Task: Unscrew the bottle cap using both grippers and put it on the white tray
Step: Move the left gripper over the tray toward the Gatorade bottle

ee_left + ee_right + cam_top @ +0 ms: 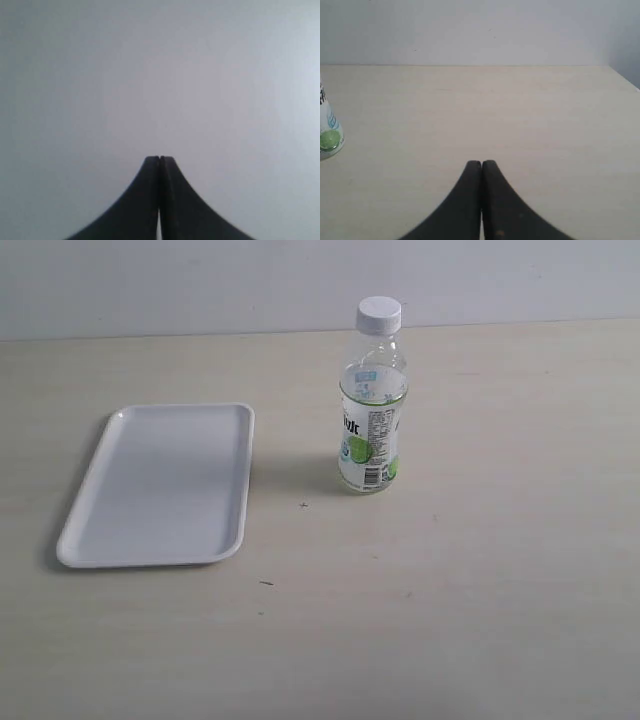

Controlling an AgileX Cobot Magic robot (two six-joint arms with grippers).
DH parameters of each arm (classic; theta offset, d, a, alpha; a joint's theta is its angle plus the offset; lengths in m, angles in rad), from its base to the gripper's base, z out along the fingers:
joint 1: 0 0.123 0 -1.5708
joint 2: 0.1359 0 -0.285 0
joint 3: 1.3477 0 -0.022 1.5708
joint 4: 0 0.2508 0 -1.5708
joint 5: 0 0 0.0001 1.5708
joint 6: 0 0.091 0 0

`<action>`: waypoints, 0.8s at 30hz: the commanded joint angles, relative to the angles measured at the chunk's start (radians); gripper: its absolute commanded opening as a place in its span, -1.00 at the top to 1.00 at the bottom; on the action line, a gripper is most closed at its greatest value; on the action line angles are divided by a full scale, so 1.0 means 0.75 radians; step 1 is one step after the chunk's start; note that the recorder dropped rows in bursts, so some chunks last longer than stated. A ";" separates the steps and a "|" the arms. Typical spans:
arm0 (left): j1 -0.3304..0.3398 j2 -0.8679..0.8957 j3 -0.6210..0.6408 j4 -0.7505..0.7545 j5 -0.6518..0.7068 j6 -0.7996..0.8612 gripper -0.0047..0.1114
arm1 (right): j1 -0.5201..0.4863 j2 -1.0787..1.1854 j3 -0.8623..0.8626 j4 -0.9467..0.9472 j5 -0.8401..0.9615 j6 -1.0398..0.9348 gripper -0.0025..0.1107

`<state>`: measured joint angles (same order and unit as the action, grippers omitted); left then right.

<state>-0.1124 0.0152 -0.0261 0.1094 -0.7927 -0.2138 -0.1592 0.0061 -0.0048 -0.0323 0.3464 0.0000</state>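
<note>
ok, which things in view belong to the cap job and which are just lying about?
Job: small round white ribbed plastic cap on the clear plastic lime-label bottle; flat rectangular white plastic tray; black left gripper and black right gripper, both shut.
Lying about: only tiny dark specks on the pale wooden table.

cap (379,314) wht | bottle (373,365) clear | label (368,445) wht/grn | tray (160,485) wht | table (480,590) beige
</note>
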 commanded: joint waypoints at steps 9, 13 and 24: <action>0.004 1.449 -0.577 0.453 0.083 -0.251 0.92 | -0.004 -0.008 0.006 -0.002 -0.006 0.000 0.96; 0.004 2.096 -0.693 0.936 -0.394 -0.344 0.92 | -0.004 -0.008 0.006 -0.002 -0.006 0.000 0.96; -0.141 2.884 -1.072 1.090 -0.571 -0.189 -0.64 | -0.004 -0.008 0.006 -0.002 -0.006 0.000 0.96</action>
<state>-0.1797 2.1118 -0.7788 0.9086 -1.1959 -0.4063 -0.1592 0.0061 -0.0048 -0.0323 0.3464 0.0000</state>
